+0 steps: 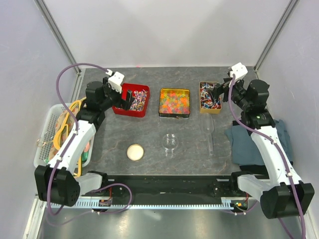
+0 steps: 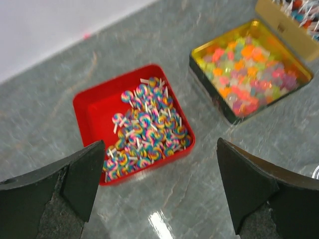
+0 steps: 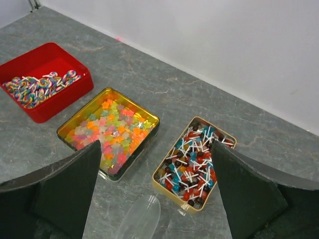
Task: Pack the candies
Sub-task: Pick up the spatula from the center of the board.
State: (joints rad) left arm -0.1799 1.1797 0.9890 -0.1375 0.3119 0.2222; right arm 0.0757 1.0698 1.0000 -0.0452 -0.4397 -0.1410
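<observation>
- Nearest the arm bases, a tan round disc (image 1: pixel 135 152) and a clear round dish (image 1: pixel 171 142) sit apart on the grey tabletop (image 1: pixel 149 130). A clear scoop (image 1: pixel 210 130) lies to their right, near a crumpled blue cloth (image 1: pixel 249 144).
- A white basket (image 1: pixel 42 149) stands along the table's left side.
- Farther back, three open containers stand in a row. A red tray (image 2: pixel 89 109) holds swirl lollipops (image 2: pixel 147 132), a square gold tin (image 2: pixel 207 89) holds multicoloured jelly candies (image 3: pixel 112 129), and a smaller gold tin (image 3: pixel 174 196) holds ball lollipops (image 3: pixel 192 162) on white sticks.
- The left gripper (image 2: pixel 160 149) hangs over the red tray, fingers spread wide, holding nothing.
- The right gripper (image 3: pixel 155 147) hovers above the smaller gold tin, likewise spread and empty.
</observation>
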